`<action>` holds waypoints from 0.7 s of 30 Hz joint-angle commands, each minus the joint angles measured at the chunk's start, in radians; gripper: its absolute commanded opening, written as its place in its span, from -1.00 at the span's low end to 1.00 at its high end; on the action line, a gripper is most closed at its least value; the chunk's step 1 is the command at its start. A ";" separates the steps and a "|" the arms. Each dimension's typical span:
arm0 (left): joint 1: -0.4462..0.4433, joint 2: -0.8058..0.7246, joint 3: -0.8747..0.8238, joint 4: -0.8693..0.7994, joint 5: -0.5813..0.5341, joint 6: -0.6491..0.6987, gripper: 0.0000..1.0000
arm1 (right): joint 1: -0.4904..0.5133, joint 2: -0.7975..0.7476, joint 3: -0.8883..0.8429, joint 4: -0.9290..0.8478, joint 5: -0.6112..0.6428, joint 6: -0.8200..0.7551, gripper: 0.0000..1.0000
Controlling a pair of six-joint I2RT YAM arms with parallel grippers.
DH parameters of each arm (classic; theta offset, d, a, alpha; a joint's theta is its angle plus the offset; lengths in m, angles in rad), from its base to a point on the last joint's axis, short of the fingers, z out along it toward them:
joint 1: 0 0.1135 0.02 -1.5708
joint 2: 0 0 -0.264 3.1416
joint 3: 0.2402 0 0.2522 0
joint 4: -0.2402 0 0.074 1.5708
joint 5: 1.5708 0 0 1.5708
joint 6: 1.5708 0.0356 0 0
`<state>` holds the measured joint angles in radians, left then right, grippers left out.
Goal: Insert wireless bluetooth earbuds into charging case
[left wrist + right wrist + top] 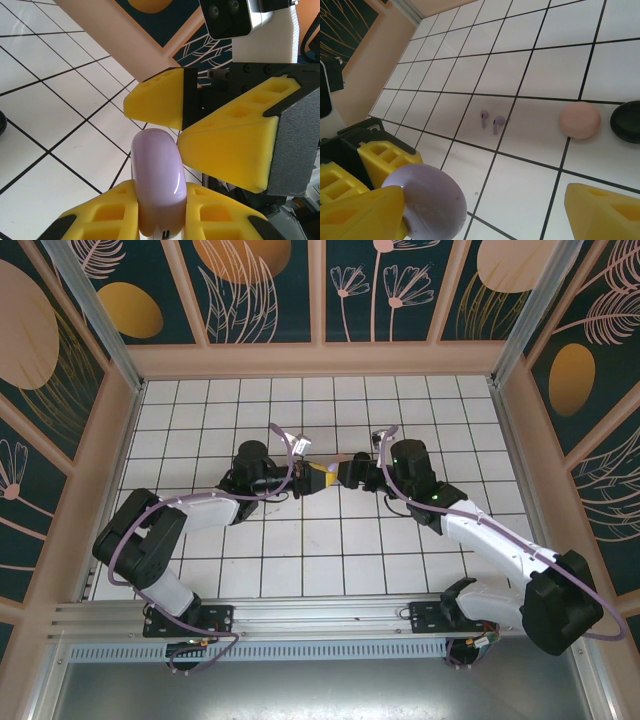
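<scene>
1. The earbuds (484, 118) are tiny and lilac-grey, each a rounded head on a short stem. They lie just beside each other on a white tile.
2. They rest on the tiled table (545, 60), beyond the lilac case (158, 185) and well apart from it. In my right wrist view they sit up and to the right of that case.
3. I count two earbuds and three cases: the lilac one, a pink case (579, 120) and a black case (626, 121). The pink and black ones are smooth and round and sit near each other on the tiles. They are farther from the lilac case than the earbuds are. The picture's edge cuts off the black one.
4. My left gripper (160, 200) is clamped narrow on the lilac case, with one of its yellow fingers (112, 212) on each side. The case's rounded end pokes out past the fingertips.
5. My right gripper (485, 192) is spread wide and holds nothing. It faces the lilac case head-on. One of its fingers is right by the case, but I cannot tell if it touches.
6. From above, both my grippers meet at the lilac case, around the middle of the table.
</scene>
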<state>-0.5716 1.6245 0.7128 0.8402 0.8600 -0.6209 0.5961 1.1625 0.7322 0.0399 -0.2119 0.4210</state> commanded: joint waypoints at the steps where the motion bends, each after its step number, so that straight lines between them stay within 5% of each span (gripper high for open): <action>1: 0.006 -0.030 0.029 0.009 0.030 0.016 -1.00 | -0.015 0.007 -0.018 0.036 -0.008 0.002 0.64; 21: 0.006 -0.038 0.041 -0.003 0.033 0.016 -1.00 | -0.133 -0.089 -0.096 0.029 -0.113 0.004 0.54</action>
<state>-0.5674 1.6024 0.7258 0.8101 0.8684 -0.6209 0.4694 1.1141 0.6422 0.0666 -0.2565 0.4274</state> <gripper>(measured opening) 0.204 0.773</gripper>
